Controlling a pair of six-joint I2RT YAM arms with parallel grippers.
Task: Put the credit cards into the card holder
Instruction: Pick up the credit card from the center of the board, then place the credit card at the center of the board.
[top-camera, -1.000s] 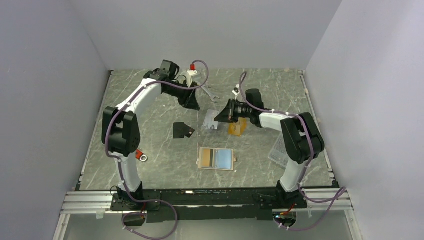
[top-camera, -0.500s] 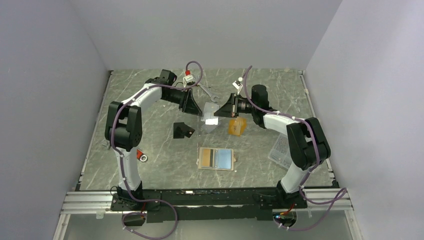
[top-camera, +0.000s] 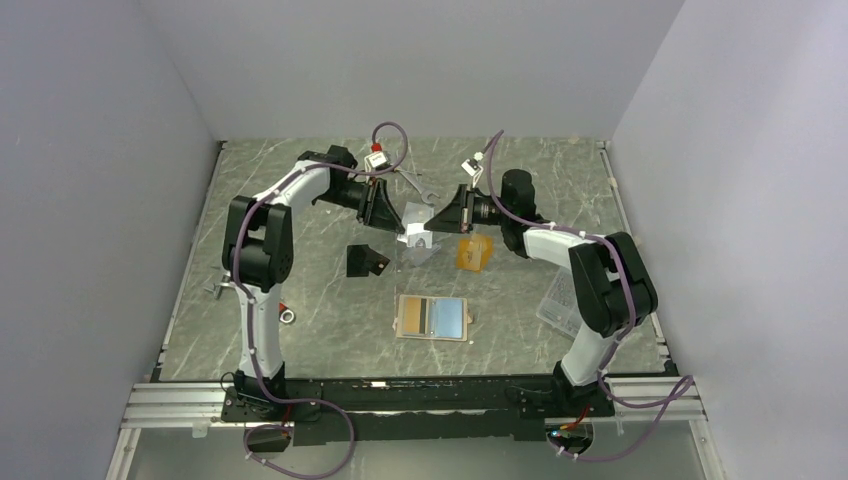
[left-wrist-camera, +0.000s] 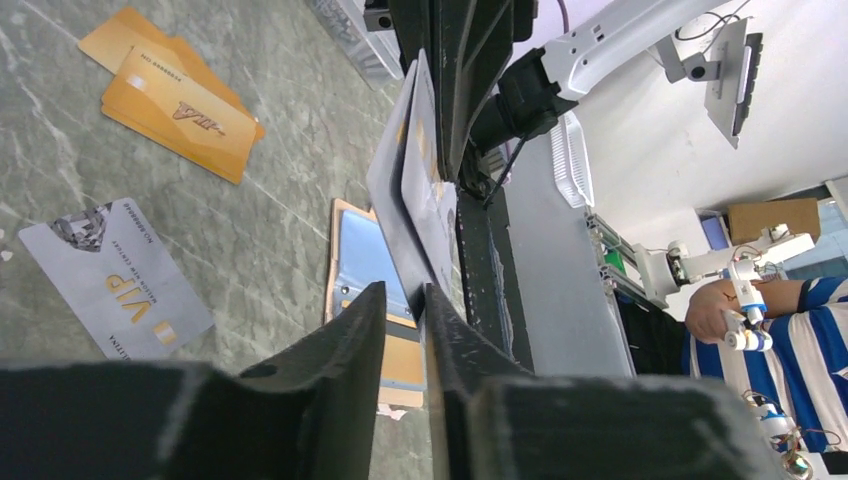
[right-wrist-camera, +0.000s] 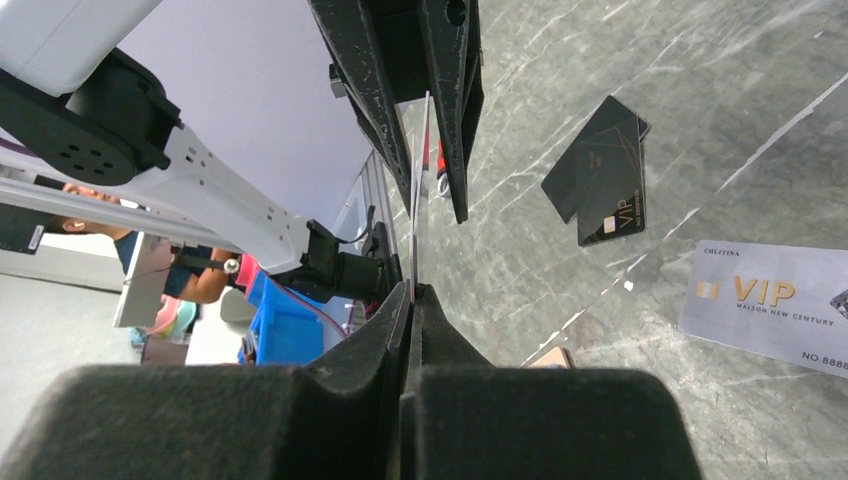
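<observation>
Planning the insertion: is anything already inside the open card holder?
The card holder lies open, showing tan and blue panels with no card on them. Anything tucked inside its pockets would be hidden.

In the right wrist view, at about 4 o'clock, the silver-grey card lying on the table reads "CHLITINA" in small letters along its top edge. Below that come a large gold "VIP", the line "MALSON NEW CENTURY", and "NO 8888" running off the frame. At 2 o'clock we read a small "VIP" on the black card; its finer print is too small for us. In the left wrist view, at 8 o'clock, the silver-grey card again shows "VIP". At 10 o'clock the orange cards carry a dark script word and small print that we cannot make out.
</observation>
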